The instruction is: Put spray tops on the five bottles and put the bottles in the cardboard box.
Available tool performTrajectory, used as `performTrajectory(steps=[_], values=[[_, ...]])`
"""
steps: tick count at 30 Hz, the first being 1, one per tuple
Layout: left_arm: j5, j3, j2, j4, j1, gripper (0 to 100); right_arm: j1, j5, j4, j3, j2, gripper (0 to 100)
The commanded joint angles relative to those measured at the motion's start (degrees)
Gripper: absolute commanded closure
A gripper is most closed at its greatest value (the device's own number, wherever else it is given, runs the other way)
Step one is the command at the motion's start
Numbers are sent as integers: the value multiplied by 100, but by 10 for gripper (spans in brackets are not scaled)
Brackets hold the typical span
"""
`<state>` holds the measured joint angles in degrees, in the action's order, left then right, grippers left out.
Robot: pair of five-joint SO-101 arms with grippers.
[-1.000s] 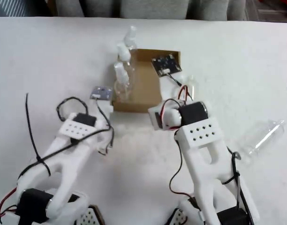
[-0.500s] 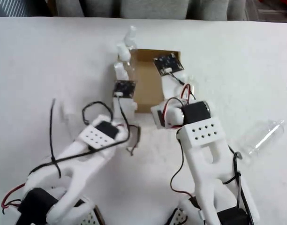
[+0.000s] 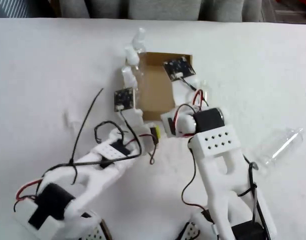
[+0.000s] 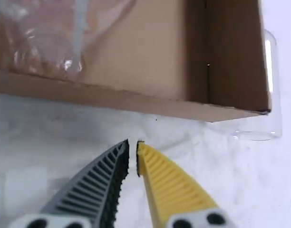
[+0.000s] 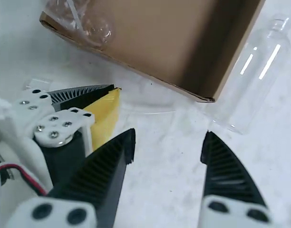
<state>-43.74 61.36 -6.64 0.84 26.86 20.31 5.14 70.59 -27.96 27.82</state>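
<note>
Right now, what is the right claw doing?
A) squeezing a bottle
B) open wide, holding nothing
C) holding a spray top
B: the right claw gapes wide with just bare table in its gap, and the nearest bottle lies apart from it, beside the box.
</note>
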Motion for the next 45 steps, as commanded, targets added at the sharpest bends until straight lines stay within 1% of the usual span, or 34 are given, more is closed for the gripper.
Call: performTrajectory(steps=[1,2,8,11,15,19,21,22,25,28,30,35,37,38,41,43,45], values=[[-70,-193,22,-176,-215,968,-66,53,-66,35,154,794],[-70,-185,22,-141,-207,973,-66,53,-66,35,154,794],[-9,-229,22,677,-224,976,-66,62,-57,35,154,794],[281,-264,-84,1266,-224,976,-66,62,-57,35,154,794],[1213,-299,-655,2558,-233,976,-75,62,-57,35,154,794],[2611,-281,-1235,3877,-444,973,-75,62,-57,35,154,794],[3182,-290,-1490,4237,-725,974,-75,62,-57,35,154,794],[3288,-281,-1613,4273,-840,975,-75,62,-57,35,154,794],[3068,-255,-1974,4299,-1059,976,-75,62,-57,26,154,794],[2620,-185,-2404,4413,-1068,975,-75,62,-57,26,154,794],[2453,-123,-2774,4536,-1033,973,-75,62,-57,26,154,794],[2391,-114,-3723,5240,-1077,973,-75,62,-66,26,154,794],[2426,-35,-3978,5574,-1218,976,-75,62,-75,-18,154,794],[2435,79,-4031,5582,-1402,976,-75,62,-84,-35,154,794],[2426,413,-3934,5231,-2167,976,-75,62,-110,-53,154,794],[2418,554,-3758,5073,-2334,976,-75,62,-189,-62,154,794],[2400,615,-3547,5029,-2290,974,-75,62,-198,-62,145,794]])
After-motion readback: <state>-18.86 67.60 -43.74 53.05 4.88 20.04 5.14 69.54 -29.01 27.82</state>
